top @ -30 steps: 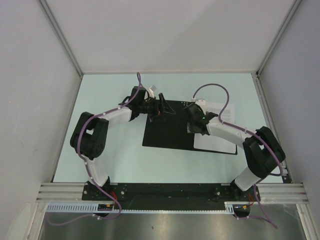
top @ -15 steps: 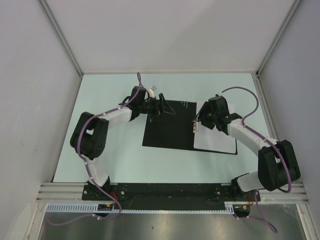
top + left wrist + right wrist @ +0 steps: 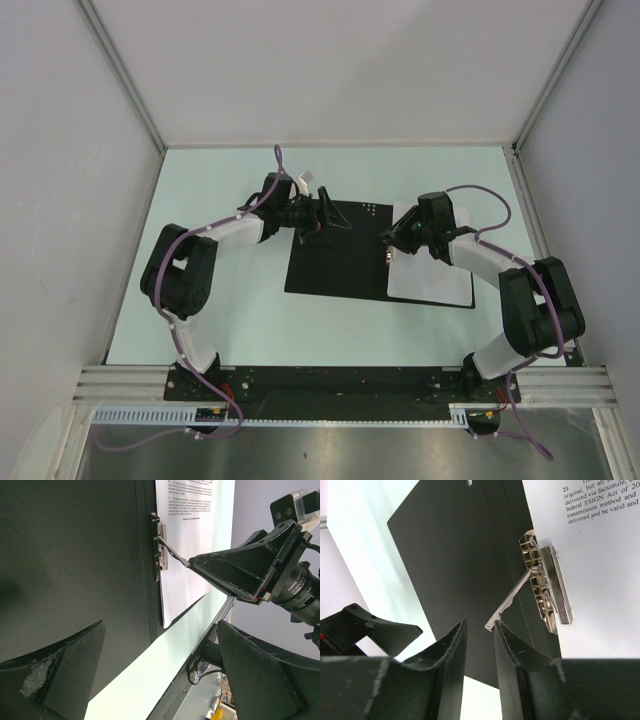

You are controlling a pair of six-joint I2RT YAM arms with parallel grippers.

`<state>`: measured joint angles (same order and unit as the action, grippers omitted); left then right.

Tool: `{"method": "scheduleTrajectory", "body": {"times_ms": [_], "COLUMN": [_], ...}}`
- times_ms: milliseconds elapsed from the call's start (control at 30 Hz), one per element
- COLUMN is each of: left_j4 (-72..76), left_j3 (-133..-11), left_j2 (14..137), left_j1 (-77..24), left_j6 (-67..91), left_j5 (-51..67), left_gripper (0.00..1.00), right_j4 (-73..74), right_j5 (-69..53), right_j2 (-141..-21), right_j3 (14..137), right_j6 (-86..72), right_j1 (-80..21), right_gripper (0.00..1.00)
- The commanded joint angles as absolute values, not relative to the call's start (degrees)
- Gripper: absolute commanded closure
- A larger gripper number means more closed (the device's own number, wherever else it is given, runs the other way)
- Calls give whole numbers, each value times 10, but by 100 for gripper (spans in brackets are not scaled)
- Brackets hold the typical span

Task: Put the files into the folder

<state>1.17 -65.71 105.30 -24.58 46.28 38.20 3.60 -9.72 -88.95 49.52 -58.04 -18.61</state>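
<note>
Folder [image 3: 330, 262] lying open and flat on the pale table [image 3: 215, 180], black inside upward. The files [image 3: 435, 282], white printed sheets, rest on its right-hand leaf with their inner edge at the metal spine clip [image 3: 551, 582]; I cannot tell whether that edge lies under the clamp bar or just beside it. The clip's lever [image 3: 515, 596] stands raised, slanting away from the spine over the left leaf. My right gripper [image 3: 480, 626] has its jaws nearly together with a narrow slot between them, and the lever's free end sits at the mouth of that slot; whether the pads pinch it or only flank it I cannot tell. My left gripper [image 3: 161, 626] hangs over the bare left leaf with jaws spread wide, holding nothing and pressing on nothing. I judge the step in hand to be working the lever so that the clip clamps the sheets. Hazards from here: the lever's end is thin, smooth metal met only at the very fingertips, so it could slip out and snap over on its spring. A push not along the lever's arc would drag or tilt the folder, since nothing pins it down. Any such shift could slide the loose sheets away from the clip, so the bar would close on bare board or crease a skewed edge.
</note>
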Motion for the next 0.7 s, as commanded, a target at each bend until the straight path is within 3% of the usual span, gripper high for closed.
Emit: {"method": "scheduleTrajectory", "body": {"times_ms": [0,667], "left_j4": [22,18], "left_j3": [-666,-668], "left_j2": [1046,1045], "left_j1": [-249,-249], "left_j6": [459,457], "left_j5": [388,386], "left_gripper": [0,0], "right_j4": [9,5], "right_j5": [-105,-112], "right_j2": [-892,-893], "right_j3": [492,473], "right_j6": [-598,-599], "right_j1": [-189,-190], "right_gripper": [69,74]}}
